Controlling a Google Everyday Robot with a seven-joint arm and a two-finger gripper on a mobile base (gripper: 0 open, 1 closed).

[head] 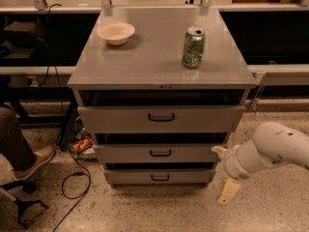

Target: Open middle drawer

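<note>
Sitting between the taller-fronted grey drawer (203,118) above and the thinnest-fronted grey drawer (130,177) below, the grey metal middle drawer with a small black bar handle (125,153) is the second of three fronts in the grey metal cabinet (159,62). Its handle lies level at the centre of the panel, and nothing holds it. A dark strip of shadow runs along the top edge of the panel, as one does above each of the other two fronts. How far the drawer stands out from the cabinet body cannot be told from this angle.

Just off the drawer's right end is the cream-coloured two-finger gripper (224,171) on its rounded white arm (275,149), which reaches in low from the right edge of the view. The fingers are spread apart and grip nothing. The upper fingertip is right at the right-hand edge of the middle drawer's front, touching or nearly so, while the lower one points down toward the speckled stone floor (159,209).

On the flat cabinet top, a shallow cream bowl (116,33) sits toward the back left and an upright green drink can (193,47) stands toward the right, well apart from the bowl.

To the left of the cabinet, a brown shoe (36,158) and a trouser leg (10,139) of a seated person show at the frame edge. A black cable (72,187) loops across the floor near them, and a small orange packet (82,144) lies by the cabinet's lower left corner.
</note>
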